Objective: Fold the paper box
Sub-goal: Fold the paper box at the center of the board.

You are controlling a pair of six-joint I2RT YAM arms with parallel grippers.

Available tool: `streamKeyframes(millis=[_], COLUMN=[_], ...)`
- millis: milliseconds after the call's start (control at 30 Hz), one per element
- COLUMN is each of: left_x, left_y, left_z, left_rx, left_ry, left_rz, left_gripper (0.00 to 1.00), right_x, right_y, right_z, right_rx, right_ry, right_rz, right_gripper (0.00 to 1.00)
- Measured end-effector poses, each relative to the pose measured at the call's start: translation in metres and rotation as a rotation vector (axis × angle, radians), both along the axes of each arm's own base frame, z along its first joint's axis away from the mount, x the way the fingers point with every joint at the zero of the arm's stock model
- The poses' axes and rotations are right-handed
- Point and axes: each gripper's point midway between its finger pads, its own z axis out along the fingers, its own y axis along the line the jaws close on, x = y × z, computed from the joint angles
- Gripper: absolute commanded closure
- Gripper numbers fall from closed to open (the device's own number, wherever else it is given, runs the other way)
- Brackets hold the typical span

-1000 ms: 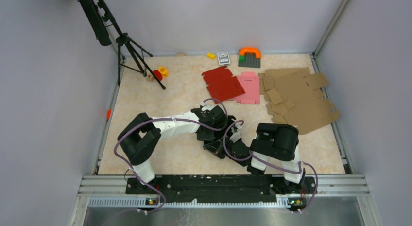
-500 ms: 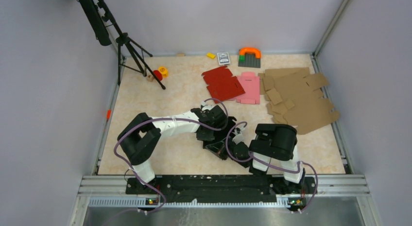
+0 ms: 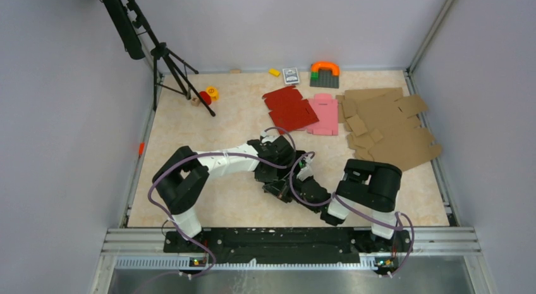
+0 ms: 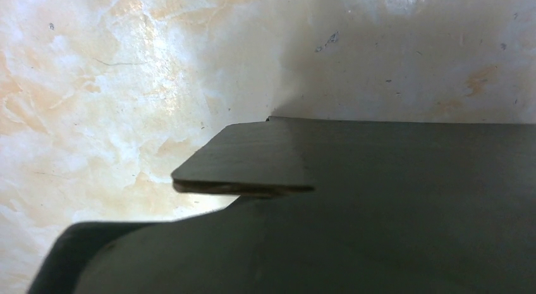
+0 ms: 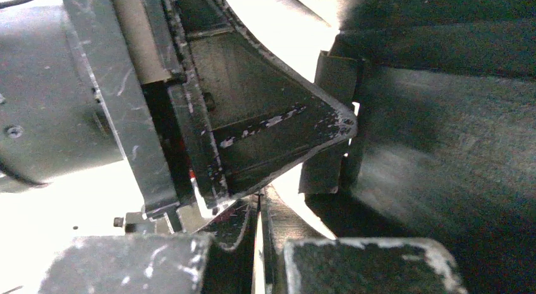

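On the table [image 3: 208,117], your paper box [image 4: 379,199] sits front of centre, and from above both wrists largely hide it. Your left gripper [image 3: 273,180] hangs over it; I cannot tell how its jaws stand. Your right gripper [image 5: 259,243] is clenched; whether card lies between is unclear.

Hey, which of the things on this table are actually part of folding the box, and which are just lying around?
In the job:
black box

Just lying about:
red blank
pink blank
brown cardboard
orange-and-green toy
card pack
yellow block
red and yellow bits
tripod
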Motion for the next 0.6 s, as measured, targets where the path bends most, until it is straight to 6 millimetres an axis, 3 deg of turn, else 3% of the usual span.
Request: streamKeyframes(millis=[300, 600], left_x=[0.0, 0.002], left_y=[0.0, 0.0], left_z=[0.0, 0.0], left_rx=[-0.001, -0.009], left_ry=[0.0, 0.0], left_rz=[0.004, 0.013], left_gripper=[0.91, 0.87], right_x=[0.006, 0.01], right_y=[-0.004, 0.001], right_z=[-0.017, -0.019], right_rx=[-0.036, -0.03], right_ry=[0.072, 0.192], right_rz=[-0.028, -0.065], right_gripper=[1.0, 1.0])
